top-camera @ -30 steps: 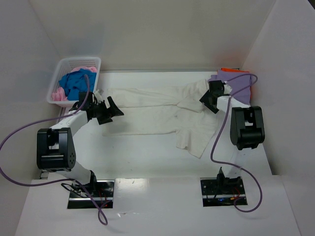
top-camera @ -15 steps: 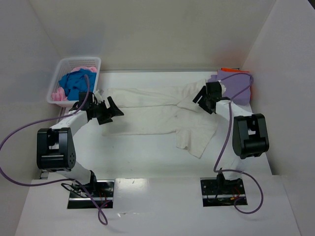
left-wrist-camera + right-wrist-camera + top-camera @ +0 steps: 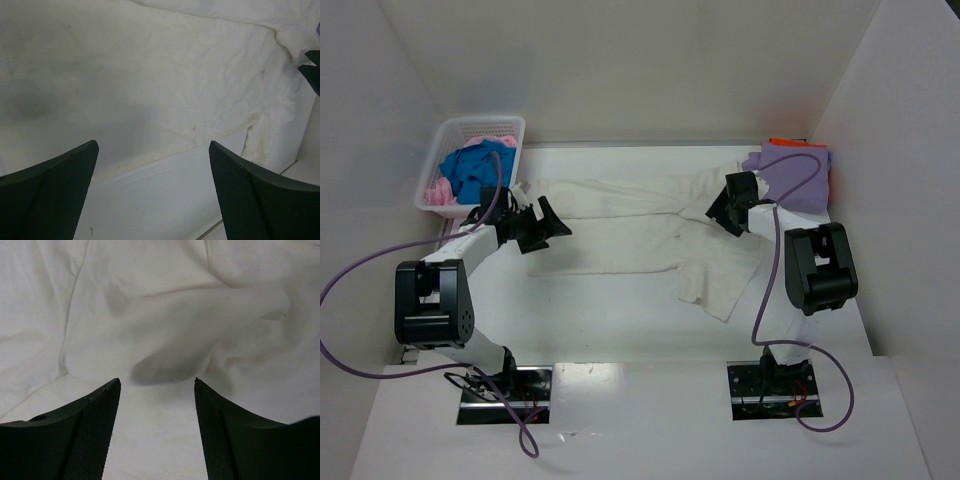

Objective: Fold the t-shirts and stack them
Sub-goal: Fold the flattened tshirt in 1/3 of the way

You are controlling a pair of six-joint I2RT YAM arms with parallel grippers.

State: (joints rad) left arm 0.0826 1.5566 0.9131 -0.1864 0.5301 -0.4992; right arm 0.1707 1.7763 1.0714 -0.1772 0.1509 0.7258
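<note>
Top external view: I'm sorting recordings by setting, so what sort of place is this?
Probably a lab test cell, not a home: plain white walls box in a white table, and the left arm and right arm are bolted at its near edge.

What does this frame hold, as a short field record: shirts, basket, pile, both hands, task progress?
spread shirt: cream-white t-shirt, rumpled, lying across the table with its far side folded over toward the middle
basket: white lattice basket at far left, holding a blue shirt and a pink shirt
far-right pile: lavender shirt on top of an orange shirt
left hand: open, over the spread shirt's left end, gripping nothing
right hand: open, over the spread shirt's right part, gripping nothing
progress: spread shirt partly folded, not yet stacked
</note>
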